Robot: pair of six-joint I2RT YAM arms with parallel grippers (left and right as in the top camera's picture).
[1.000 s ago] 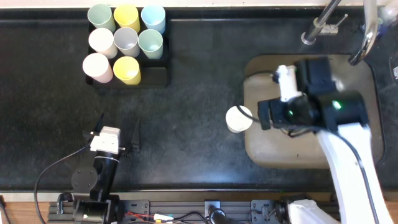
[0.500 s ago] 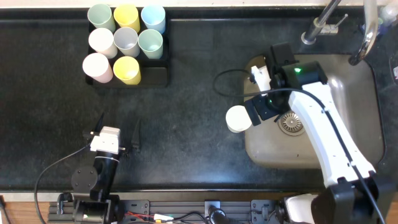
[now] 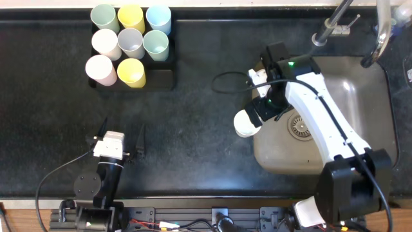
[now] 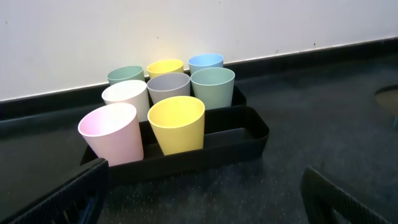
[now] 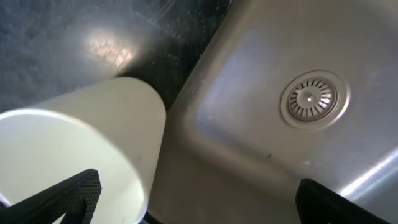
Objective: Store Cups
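A cream-white cup (image 3: 246, 122) stands upright on the dark counter, right at the sink's left rim. My right gripper (image 3: 259, 113) hangs over that rim beside the cup. In the right wrist view the cup (image 5: 81, 149) sits against one finger (image 5: 62, 199) while the other finger (image 5: 348, 202) is far off over the basin. The jaws are wide apart and hold nothing. The black cup tray (image 3: 161, 78) at the back left holds several pastel cups (image 3: 131, 42) and has one free front corner slot. My left gripper (image 3: 120, 138) rests open near the front edge, facing the tray (image 4: 249, 127).
The steel sink (image 3: 367, 148) with its drain (image 5: 313, 99) fills the right side, and a faucet (image 3: 335, 22) stands behind it. A cable loop (image 3: 225, 80) hangs over the counter left of the right arm. Bare dark counter stretches between tray and sink.
The right arm dropped lower, and its wrist moved toward the back and left over the sink's rim. The cream cup stayed where it was. The left arm did not move.
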